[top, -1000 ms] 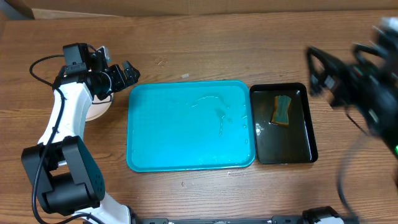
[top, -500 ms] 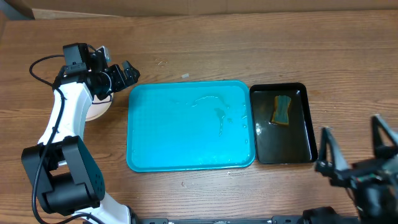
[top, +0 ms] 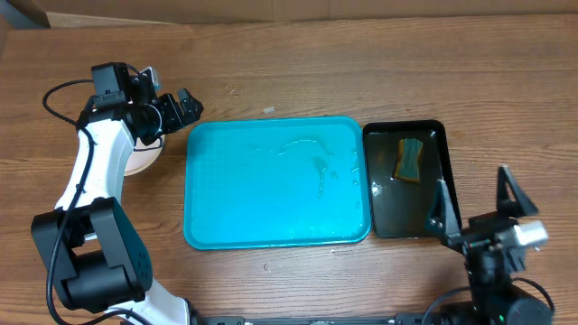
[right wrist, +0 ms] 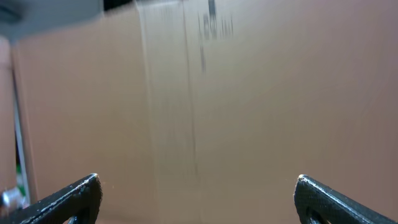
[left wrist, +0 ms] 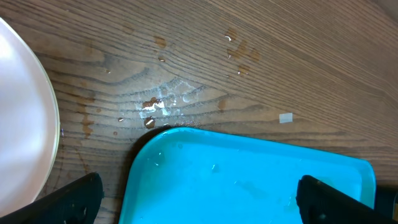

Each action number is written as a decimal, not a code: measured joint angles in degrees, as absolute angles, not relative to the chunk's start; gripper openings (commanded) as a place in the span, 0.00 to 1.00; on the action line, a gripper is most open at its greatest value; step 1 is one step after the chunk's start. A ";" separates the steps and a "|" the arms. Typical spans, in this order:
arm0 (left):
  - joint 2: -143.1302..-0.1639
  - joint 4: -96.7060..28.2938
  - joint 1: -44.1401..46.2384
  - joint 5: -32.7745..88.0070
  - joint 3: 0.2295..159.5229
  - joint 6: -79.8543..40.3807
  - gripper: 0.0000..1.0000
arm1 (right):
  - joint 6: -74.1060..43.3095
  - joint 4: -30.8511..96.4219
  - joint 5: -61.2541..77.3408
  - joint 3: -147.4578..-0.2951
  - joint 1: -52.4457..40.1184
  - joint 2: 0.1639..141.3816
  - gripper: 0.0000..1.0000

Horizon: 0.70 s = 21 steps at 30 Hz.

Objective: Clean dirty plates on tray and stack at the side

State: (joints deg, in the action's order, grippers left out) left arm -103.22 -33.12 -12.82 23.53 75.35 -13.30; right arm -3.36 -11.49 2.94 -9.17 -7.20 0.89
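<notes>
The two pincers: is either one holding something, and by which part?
Nothing is held. The left pincer and the right pincer both stand open, with nothing between their fingers.

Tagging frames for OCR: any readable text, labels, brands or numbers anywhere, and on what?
No readable text in any view.
Dark printed marks on the brown cardboard, right wrist view: too blurred to read.
Turquoise tray, black tray, sponge, plate: no markings visible.
</notes>
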 measured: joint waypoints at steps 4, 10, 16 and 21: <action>-103.22 -33.10 -12.82 23.53 75.35 -13.30 1.00 | -3.36 -11.40 2.94 -5.28 -7.20 0.89 1.00; -103.22 -33.10 -12.82 23.53 75.35 -13.30 1.00 | -3.36 -10.87 2.96 -1.32 -7.20 0.89 1.00; -103.22 -33.10 -12.82 23.53 75.35 -13.30 1.00 | -3.36 -4.56 2.94 -1.06 -7.20 0.84 1.00; -103.22 -33.10 -12.82 23.53 75.35 -13.30 1.00 | -2.90 2.81 2.96 -1.06 -7.20 0.80 1.00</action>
